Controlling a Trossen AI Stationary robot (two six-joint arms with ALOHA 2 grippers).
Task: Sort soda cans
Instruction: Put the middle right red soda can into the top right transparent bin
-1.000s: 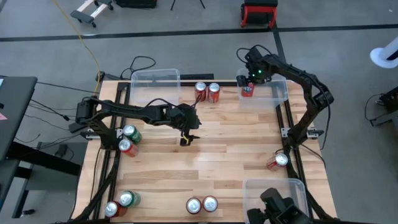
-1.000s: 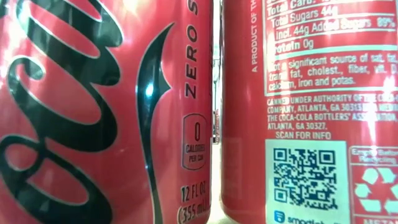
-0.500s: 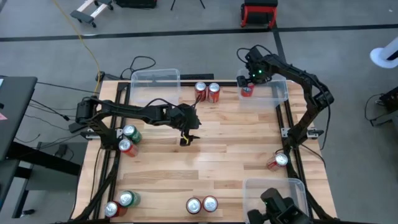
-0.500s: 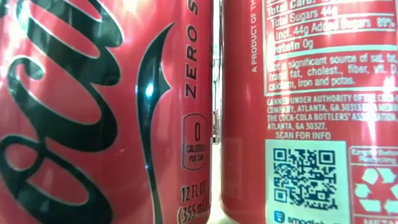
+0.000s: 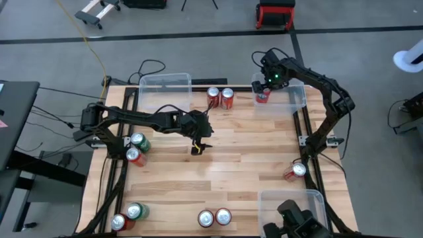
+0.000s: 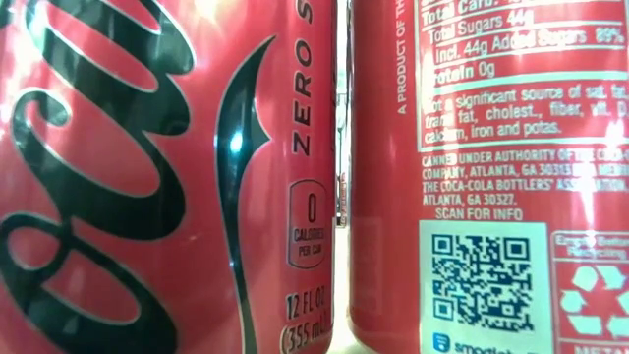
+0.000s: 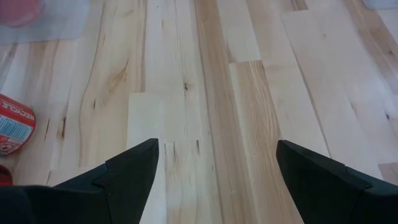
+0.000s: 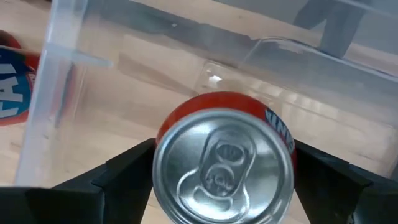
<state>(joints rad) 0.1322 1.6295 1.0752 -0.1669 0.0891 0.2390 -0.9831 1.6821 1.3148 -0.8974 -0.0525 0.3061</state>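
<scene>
A red soda can stands upright, silver top up, in the clear bin at the table's far right. My right gripper is open above it and points steeply down, with one finger on each side of the can. In the high view the right gripper hangs over that bin's left end. My left gripper hovers open over the bare middle of the table, and nothing lies between its fingers. Other soda cans stand in pairs around the table's edges. My right gripper has a finger on either side of the red can's upper wall, coming from above. I cannot tell whether the fingers touch the can. The can stands upright on the bin's floor.
Two red cans stand at the far edge. Green-and-red pairs stand at the left and near left. Two red cans stand at the near edge and fill the low view. One can stands at the right. Clear bins stand far left and near right.
</scene>
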